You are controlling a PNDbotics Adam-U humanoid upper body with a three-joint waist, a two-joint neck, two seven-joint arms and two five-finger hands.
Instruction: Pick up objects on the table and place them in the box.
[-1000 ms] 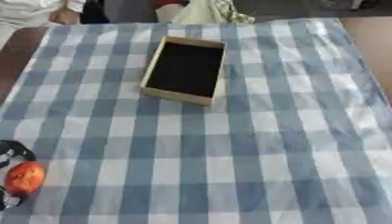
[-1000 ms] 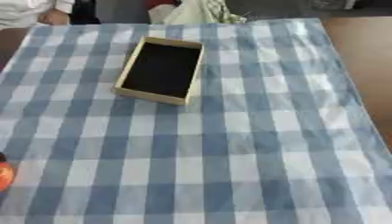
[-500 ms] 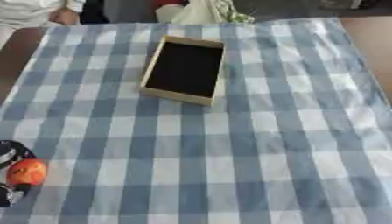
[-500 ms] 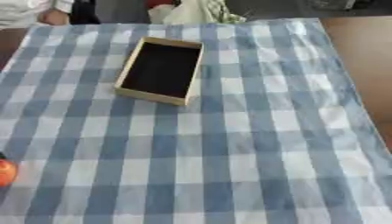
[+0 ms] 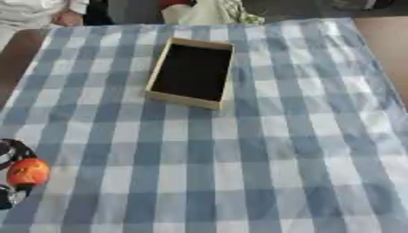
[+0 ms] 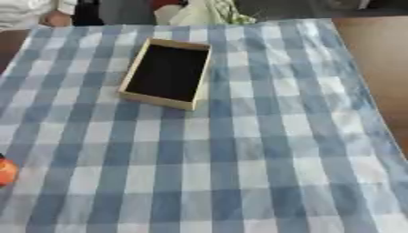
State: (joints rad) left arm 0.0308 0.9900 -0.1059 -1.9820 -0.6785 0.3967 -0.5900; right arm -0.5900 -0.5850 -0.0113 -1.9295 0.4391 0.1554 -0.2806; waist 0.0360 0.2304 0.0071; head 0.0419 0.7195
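1. My left hand (image 5: 11,157) sat at the near left edge, fingers curled round an orange object (image 5: 28,171); the right hand was out of view.
2. Judged: picked, not yet placed.
3. Farther off on the checked worktop (image 5: 263,150), the box (image 5: 191,73) appeared empty.

Nothing to read here, folks: no words, labels, brand marks or numbers show anywhere. The blue-and-white checked cloth (image 5: 263,136) carries only its pattern, the box (image 5: 191,73) shows plain tan walls and a dark inside, and the orange object (image 5: 28,172) at the left edge bears no marking that can be made out.
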